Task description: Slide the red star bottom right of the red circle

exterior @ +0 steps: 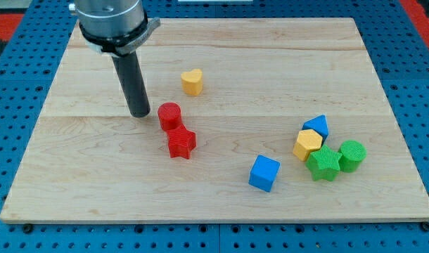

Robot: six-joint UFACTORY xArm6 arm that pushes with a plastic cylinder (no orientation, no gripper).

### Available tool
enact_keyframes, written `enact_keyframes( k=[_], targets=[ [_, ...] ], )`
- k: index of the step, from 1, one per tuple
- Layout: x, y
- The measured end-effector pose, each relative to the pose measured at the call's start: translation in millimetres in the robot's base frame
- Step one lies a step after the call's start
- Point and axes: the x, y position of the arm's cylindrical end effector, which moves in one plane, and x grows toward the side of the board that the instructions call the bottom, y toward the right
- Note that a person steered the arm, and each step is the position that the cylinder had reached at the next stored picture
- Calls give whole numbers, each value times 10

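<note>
**One high, angled view over the whole board**

Looks down from above the near edge of the pale wooden board (221, 204), tilted toward the far edge at the view's top. Set far enough back to take in all four corners plus blue perforated table (411, 42) around. No second view.

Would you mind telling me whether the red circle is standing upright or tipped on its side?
Upright. The red circle shows its flat round top facing up, with the curved wall below. It touches the red star; my tip is just to its left in the view.
</note>
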Motion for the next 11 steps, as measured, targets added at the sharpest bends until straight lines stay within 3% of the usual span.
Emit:
enact_keyframes(
  k=[4, 6, 7, 8, 10, 11],
  targets=[
    [673, 377],
    [685, 633],
    [1139, 480],
    [1160, 860],
    [1725, 1210],
    [1570, 1870]
  ],
)
